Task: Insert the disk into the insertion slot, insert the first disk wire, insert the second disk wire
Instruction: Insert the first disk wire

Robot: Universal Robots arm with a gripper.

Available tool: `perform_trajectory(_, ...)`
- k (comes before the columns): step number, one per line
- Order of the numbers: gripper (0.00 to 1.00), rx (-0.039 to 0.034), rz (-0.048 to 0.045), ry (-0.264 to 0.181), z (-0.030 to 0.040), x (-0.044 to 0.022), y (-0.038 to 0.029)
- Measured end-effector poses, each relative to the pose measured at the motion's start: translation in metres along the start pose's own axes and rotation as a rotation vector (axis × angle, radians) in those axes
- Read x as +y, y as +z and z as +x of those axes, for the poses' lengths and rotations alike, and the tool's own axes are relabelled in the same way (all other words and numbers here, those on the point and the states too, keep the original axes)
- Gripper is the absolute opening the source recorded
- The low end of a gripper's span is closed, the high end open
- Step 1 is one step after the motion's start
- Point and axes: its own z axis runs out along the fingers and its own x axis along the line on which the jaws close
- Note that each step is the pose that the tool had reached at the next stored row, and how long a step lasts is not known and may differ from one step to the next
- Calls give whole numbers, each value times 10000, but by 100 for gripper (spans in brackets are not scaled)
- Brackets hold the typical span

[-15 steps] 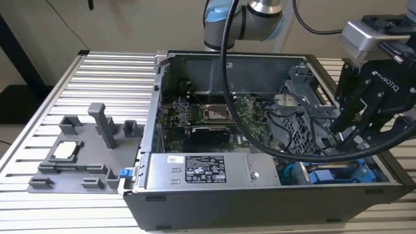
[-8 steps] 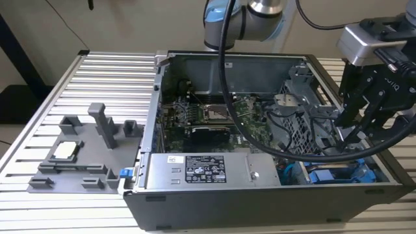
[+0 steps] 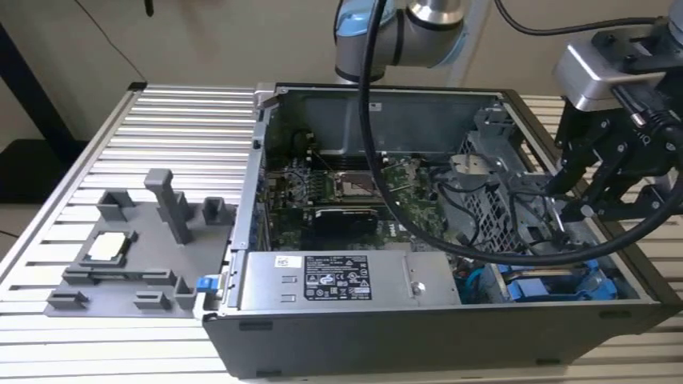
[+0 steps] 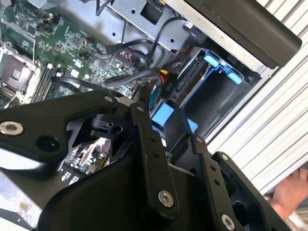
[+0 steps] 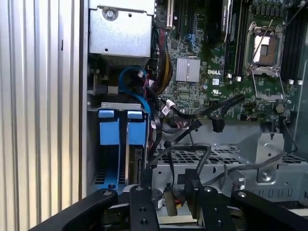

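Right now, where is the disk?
In the exterior view, the disk sits inside the computer case at that view's right, beside the labelled power supply.

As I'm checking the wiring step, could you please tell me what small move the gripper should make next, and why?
Probably a short, slow approach onto the black wire connector. The disk in its blue carrier already sits in the insertion slot, the gripper hangs right beside that connector at the disk's edge, and I cannot tell whether it is plugged in yet.
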Motion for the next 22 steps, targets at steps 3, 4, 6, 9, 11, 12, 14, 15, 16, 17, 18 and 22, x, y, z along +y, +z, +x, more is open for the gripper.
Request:
perform_trajectory(3,40,-1,0,0,7,-44,2)
perform_trajectory(4,40,-2,0,-4,10,-61,4)
perform_trajectory(6,40,-2,-3,-17,14,-101,8)
perform_trajectory(9,40,-20,-6,-57,16,-151,16)
perform_trajectory(11,40,-19,2,-62,17,-151,19)
perform_trajectory(12,40,-18,2,-62,17,-151,18)
perform_trajectory(14,40,-20,2,-63,17,-151,20)
perform_trajectory(15,40,-19,2,-67,17,-151,20)
perform_trajectory(16,40,-21,1,-83,18,-152,24)
perform_trajectory(17,40,-28,7,-118,19,-152,29)
perform_trajectory(18,40,-40,18,-160,20,-153,33)
perform_trajectory(22,40,-89,38,-311,23,-176,46)
